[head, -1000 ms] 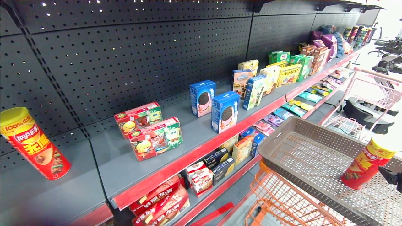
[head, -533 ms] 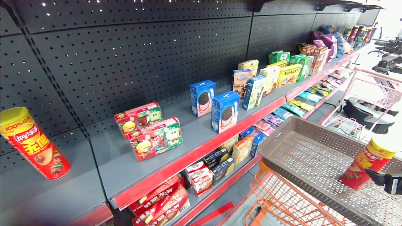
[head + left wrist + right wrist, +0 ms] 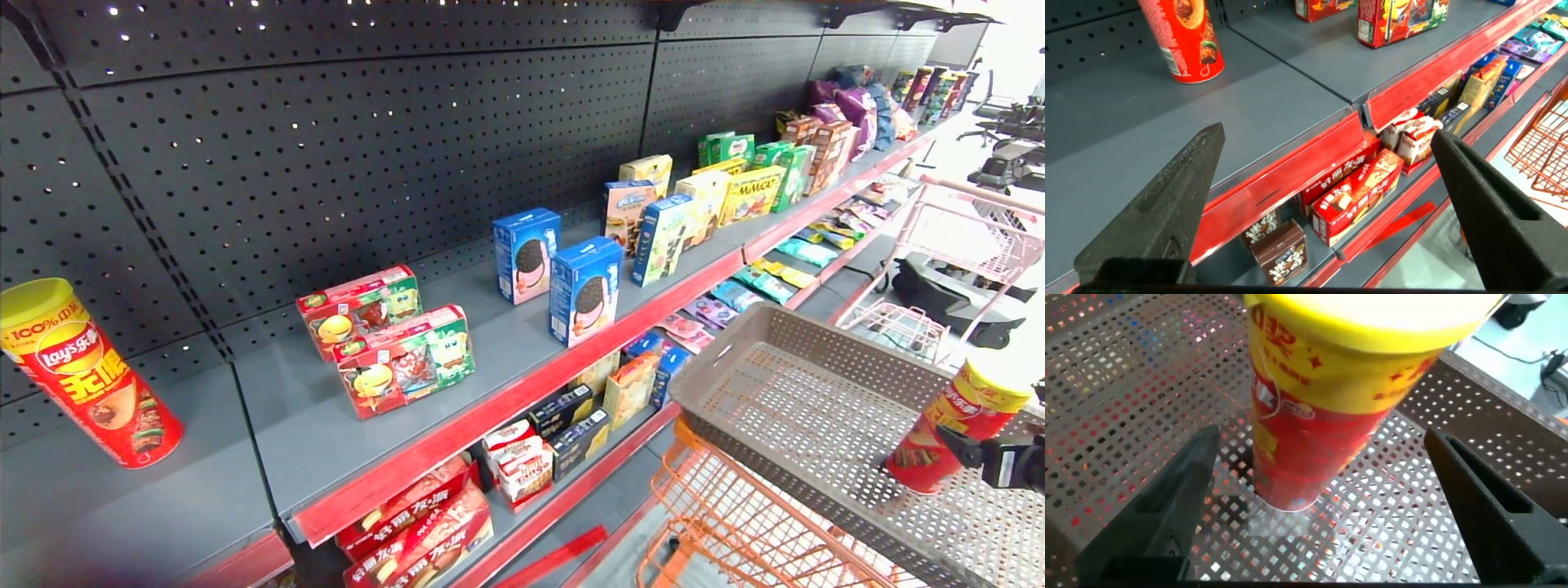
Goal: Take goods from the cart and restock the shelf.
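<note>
Right gripper [image 3: 1323,437]: I see it spread wide, one finger on each side of the can, with basket mesh showing in both gaps. It is not pinching anything.
Chip can in the cart [image 3: 1331,400]: red with a yellow lid, upright on the basket floor near the robot's right side. In the head view [image 3: 951,429] the gripper sits just beside its lower half.
Basket [image 3: 735,327]: grey-brown perforated tray resting on top of the orange wire cart [image 3: 735,523]. Its raised rim stands between the can and the shelf.
Left gripper [image 3: 1327,135]: fingers wide apart and holding nothing, hanging over the red front edge of the shelf.
Shelf [image 3: 326,433]: grey deck with a pegboard back.
Second chip can [image 3: 90,371]: same kind, standing at the far left of the deck.
Cartoon snack boxes [image 3: 404,359]: two red-and-green ones, one behind the other, right of that can.
Blue cookie boxes [image 3: 584,290]: two upright, further right, with mixed cartons beyond them.
Lower tier: red biscuit boxes [image 3: 1355,188] and small cartons under the red edge.
Pink cart [image 3: 971,237]: well apart, far right.
</note>
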{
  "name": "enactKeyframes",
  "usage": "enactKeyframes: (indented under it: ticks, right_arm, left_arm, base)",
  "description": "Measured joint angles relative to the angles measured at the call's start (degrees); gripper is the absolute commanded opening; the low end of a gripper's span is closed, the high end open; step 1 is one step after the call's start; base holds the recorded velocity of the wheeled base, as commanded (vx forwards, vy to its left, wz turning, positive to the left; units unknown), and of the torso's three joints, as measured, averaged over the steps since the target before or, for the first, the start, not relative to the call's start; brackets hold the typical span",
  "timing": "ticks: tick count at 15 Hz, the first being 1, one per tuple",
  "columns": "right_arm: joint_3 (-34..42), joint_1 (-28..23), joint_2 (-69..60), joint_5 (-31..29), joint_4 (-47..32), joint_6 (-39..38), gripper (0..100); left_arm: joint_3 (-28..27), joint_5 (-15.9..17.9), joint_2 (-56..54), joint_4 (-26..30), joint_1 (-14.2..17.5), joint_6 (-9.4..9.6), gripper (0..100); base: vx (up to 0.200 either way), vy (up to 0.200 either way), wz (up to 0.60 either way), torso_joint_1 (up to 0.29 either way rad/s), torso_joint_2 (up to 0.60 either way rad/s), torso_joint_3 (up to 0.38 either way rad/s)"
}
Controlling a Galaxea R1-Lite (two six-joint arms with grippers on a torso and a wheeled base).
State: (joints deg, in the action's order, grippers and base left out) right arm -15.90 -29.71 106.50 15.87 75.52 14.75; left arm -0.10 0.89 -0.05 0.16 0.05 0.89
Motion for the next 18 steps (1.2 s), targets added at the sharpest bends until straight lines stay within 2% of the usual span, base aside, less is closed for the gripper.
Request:
enactKeyframes:
  ticks: [18]
  right_arm:
    - [-8.46, 4.55, 10.86, 0.02, 6.01, 0.29, 100]
  left_arm:
    - [0.0, 0.0, 0.0, 0.02, 0.02, -0.02, 100]
  base:
    - [0.0, 0.0, 0.0, 0.0, 0.0, 0.0]
